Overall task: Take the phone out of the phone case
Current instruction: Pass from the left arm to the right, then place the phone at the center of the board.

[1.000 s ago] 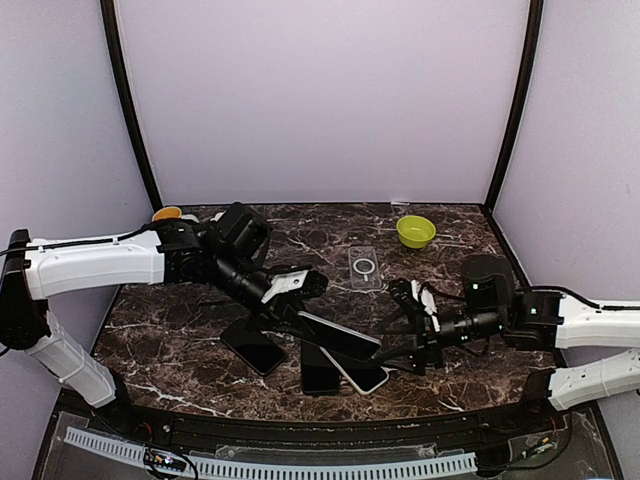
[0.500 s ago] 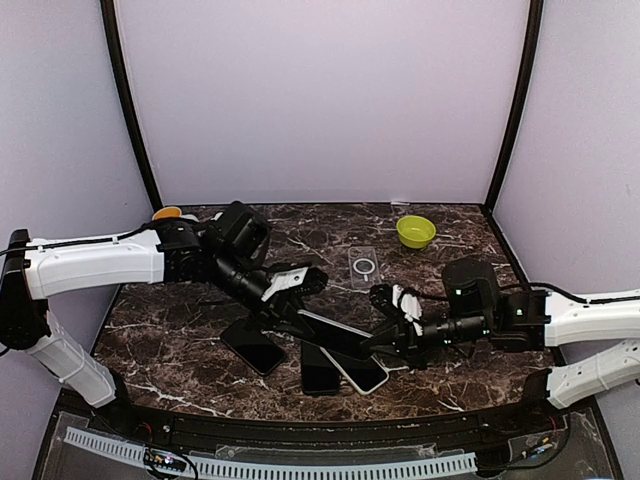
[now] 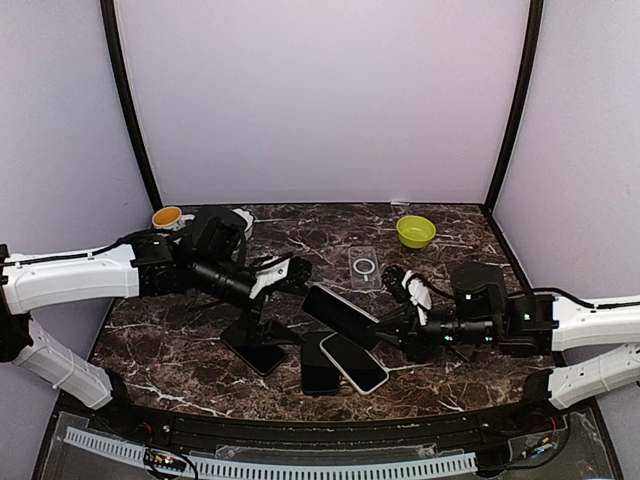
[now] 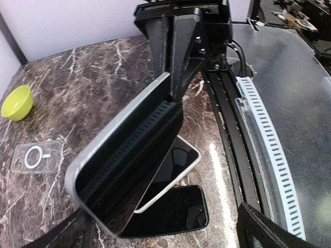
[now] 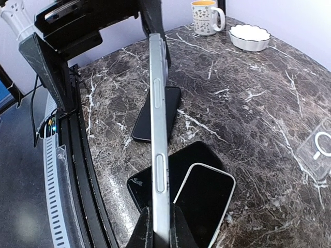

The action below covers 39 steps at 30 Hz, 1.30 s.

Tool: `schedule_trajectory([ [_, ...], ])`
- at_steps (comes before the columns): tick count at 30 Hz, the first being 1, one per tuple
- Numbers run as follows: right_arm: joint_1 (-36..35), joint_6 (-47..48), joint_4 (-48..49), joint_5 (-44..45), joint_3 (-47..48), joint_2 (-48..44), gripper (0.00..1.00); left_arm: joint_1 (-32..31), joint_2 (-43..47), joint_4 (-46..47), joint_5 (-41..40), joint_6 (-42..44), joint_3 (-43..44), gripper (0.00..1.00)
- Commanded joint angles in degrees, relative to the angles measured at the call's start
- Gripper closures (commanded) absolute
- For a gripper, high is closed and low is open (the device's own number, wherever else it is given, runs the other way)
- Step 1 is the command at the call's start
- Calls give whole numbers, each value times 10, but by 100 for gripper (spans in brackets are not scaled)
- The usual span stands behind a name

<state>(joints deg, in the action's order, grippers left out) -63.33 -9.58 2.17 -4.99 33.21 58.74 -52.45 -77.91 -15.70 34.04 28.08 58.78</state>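
Right gripper (image 3: 388, 323) clamped on phone (image 3: 338, 312) edge, tilted above 3 flat phones (image 3: 352, 362); left gripper (image 3: 291, 270) wide open, empty.

Dark marble table (image 3: 180, 320). Far edge: mug (image 3: 166, 217), white dish (image 5: 250, 36), green bowl (image 3: 415, 231). Mid-table: clear case (image 3: 365, 268), flat. Near side: black phone (image 3: 255, 347) alone; second black phone (image 3: 318, 374) with white-rimmed phone (image 3: 353, 362) overlapping it.
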Motion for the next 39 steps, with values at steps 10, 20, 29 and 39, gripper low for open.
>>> schedule_trajectory([
  [10, 220, -269, -54, 155, -57, -110, 100, 15, 143, 33, -392, -187, -106, 1],
  [20, 322, -337, 34, 46, -92, -10, 100, 95, 146, 37, -507, -224, -144, 1],
  [29, 394, -347, 196, -78, -101, 127, 100, 97, 130, 45, -554, -206, -149, 2],
  [39, 424, -296, 155, -100, -44, 239, 75, 96, 141, 43, -563, -195, -155, 3],
])
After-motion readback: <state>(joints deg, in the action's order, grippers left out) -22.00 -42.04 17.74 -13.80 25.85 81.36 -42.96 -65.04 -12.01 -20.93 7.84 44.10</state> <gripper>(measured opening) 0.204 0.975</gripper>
